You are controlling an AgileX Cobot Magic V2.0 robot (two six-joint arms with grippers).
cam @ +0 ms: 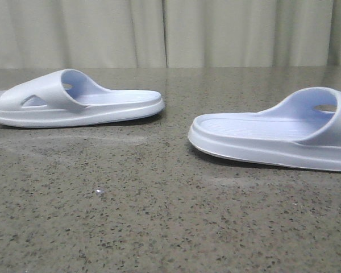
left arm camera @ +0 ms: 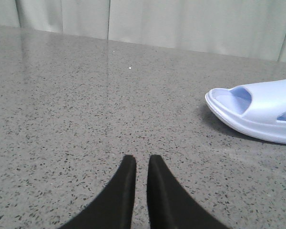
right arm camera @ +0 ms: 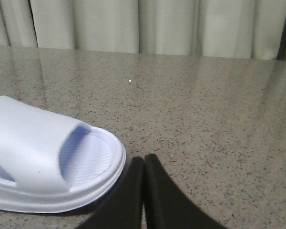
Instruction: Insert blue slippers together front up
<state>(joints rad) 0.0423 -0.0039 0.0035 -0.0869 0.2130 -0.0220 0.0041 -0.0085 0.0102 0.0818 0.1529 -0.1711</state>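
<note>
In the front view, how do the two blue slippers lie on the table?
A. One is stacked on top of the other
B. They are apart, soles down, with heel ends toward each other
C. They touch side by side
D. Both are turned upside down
B: the left slipper and the right slipper rest soles down with bare table between them, heel ends facing inward.

two blue slippers (cam: 74, 99) (cam: 278, 136)

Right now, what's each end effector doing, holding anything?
Left end effector: closed, holding nothing.
Right end effector: closed, holding nothing, beside a blue slipper.
</note>
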